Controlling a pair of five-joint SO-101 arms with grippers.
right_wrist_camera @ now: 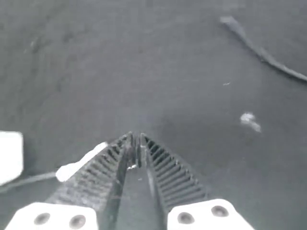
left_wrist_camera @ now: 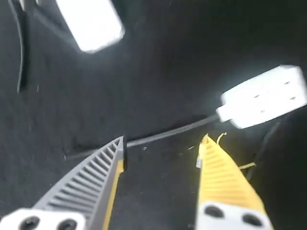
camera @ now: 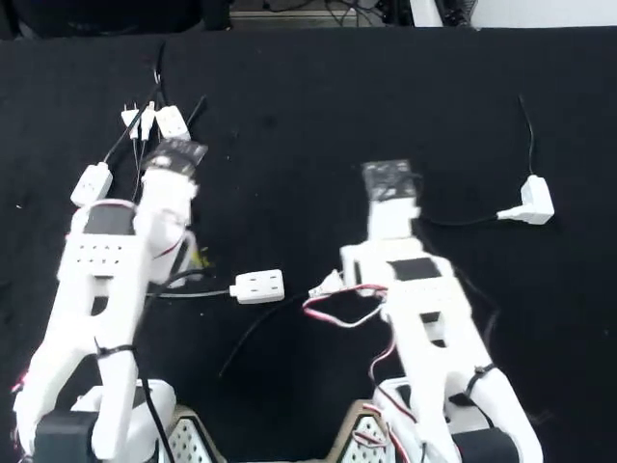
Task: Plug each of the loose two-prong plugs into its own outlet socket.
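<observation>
- Matte black cloth table (camera: pixel 308 77), flecked with lint.
- The left gripper (left_wrist_camera: pixel 163 141) has ridged grey and yellow fingers spread wide, holding nothing. A thin black cord (left_wrist_camera: pixel 168 132) crosses just past the tips.
- The right gripper (right_wrist_camera: pixel 135 139) has ridged fingers pressed together, holding nothing.
- A white boxy socket block (left_wrist_camera: pixel 264 101) lies ahead of the yellow finger, lengthwise along its cord.
- A white plug (camera: pixel 530 201) lies close beside the right gripper, prongs toward it.

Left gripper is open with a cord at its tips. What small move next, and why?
Probably nudge the left gripper along the cord toward the white socket block: only the thin cord crosses by its open fingertips, and the block should give a firmer grip.
</observation>
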